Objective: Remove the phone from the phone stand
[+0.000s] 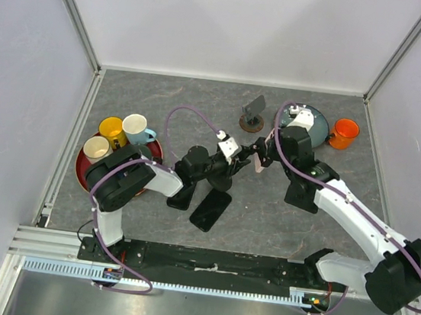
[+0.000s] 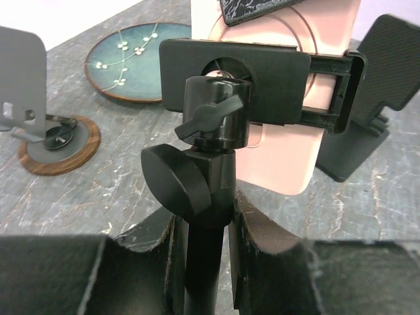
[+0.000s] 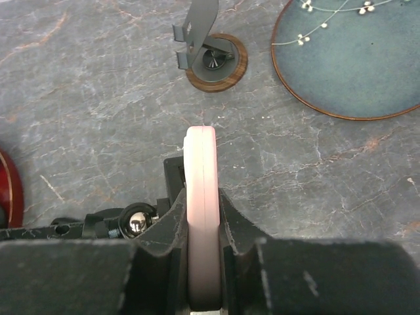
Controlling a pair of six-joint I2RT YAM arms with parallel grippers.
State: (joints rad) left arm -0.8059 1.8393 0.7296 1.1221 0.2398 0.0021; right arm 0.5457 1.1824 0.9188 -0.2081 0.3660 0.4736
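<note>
two fingers of the right gripper [image 3: 201,220] press on the flat faces of the pink phone [image 3: 201,164], which shows edge-on between them in the right wrist view. the phone looks rigid and fairly light. its case seems smooth enough to slip, and a screen would likely not take a knock well. the faces near one end, clear of the clamp, seem the sound place to hold it, and that is where the pads sit. the jaws stand only as far apart as the phone is thick, clamped on it with no gap showing.

the left gripper [image 2: 203,239] is closed too, its fingers [image 2: 259,236] tight around the black stem of the phone stand [image 2: 216,111], just under the ball joint and knob. the phone sits in the stand's clamp, whose black arms hook over its long edges. whether the stand's base rests on the table [image 3: 98,98] i cannot tell.

by my judgement the pull should run along the phone's length, out of the clamp, while the left side braces the stem. beyond lie a blue plate [image 3: 354,59] and a wood-based stand [image 3: 213,62], well apart from the work.
</note>
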